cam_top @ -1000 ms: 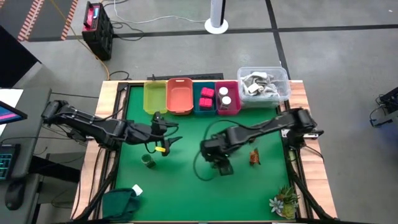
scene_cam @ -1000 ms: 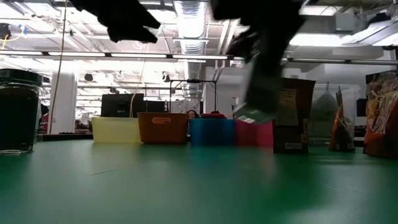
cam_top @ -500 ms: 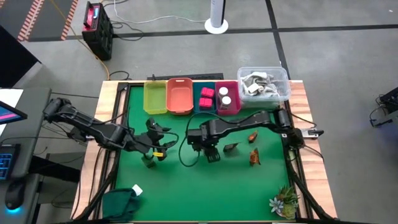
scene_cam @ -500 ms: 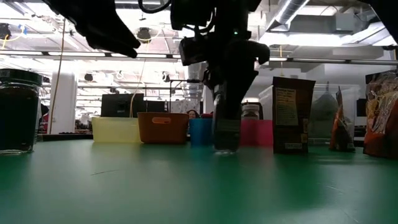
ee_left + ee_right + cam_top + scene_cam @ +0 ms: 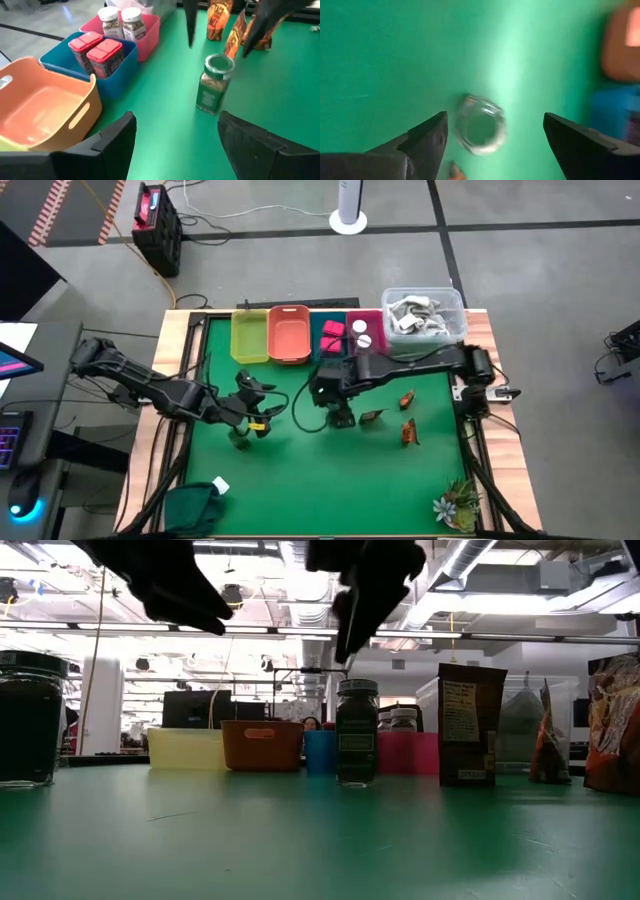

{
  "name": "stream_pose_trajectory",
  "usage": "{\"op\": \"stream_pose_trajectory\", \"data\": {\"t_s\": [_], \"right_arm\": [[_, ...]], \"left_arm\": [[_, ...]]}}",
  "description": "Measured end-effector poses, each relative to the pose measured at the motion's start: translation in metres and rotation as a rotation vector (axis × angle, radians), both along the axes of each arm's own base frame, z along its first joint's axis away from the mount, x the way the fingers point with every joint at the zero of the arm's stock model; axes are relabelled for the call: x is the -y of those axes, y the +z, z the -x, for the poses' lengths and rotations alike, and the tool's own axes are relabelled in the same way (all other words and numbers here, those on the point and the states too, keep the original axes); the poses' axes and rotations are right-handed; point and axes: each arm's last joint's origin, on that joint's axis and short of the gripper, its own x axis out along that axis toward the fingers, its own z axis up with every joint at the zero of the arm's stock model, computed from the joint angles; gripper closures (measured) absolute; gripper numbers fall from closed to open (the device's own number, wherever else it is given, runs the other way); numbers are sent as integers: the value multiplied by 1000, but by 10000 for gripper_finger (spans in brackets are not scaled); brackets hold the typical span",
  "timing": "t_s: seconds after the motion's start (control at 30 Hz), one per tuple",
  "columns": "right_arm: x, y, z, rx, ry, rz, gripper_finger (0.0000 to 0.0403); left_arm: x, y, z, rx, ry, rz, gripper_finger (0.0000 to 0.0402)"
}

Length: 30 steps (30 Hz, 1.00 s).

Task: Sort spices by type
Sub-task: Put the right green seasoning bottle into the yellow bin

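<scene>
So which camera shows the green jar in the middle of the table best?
Left wrist view: the green jar stands upright, label and cap clear. Low view shows its side, right wrist only its top, and the high view hides it under the right arm.

Green jar (image 5: pixel 214 83) stands clear; pouches (image 5: pixel 239 31) behind.

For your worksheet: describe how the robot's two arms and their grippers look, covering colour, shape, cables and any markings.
Both arms are black, slim and jointed. The left arm has a yellow mark beside the left gripper, and a thin dark cable loops near the right arm on the green mat. Each gripper ends in two broad, flat, matte black fingers, as on the right gripper. No lettering is legible.
</scene>
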Motion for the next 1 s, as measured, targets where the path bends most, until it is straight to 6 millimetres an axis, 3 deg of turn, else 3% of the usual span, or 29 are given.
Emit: {"op": "stream_pose_trajectory", "data": {"t_s": [0.23, 0.37, 0.63, 0.8, 1.0], "right_arm": [[26, 17, 49, 132, -137, 10, 56], [36, 16, 82, 286, -226, -22, 57], [30, -2, 137, 534, -350, -13, 57], [26, -10, 153, 628, -378, 0, 56], [25, -7, 153, 784, -388, 15, 56]], "left_arm": [[2, -16, -30, -1, -40, -59, 136], [1, -21, -52, 66, -158, -53, 136], [-10, -30, -78, 169, -166, -93, 136], [-10, -30, -96, 274, -234, -119, 127], [-17, -48, -130, 232, -215, -125, 121]]}}
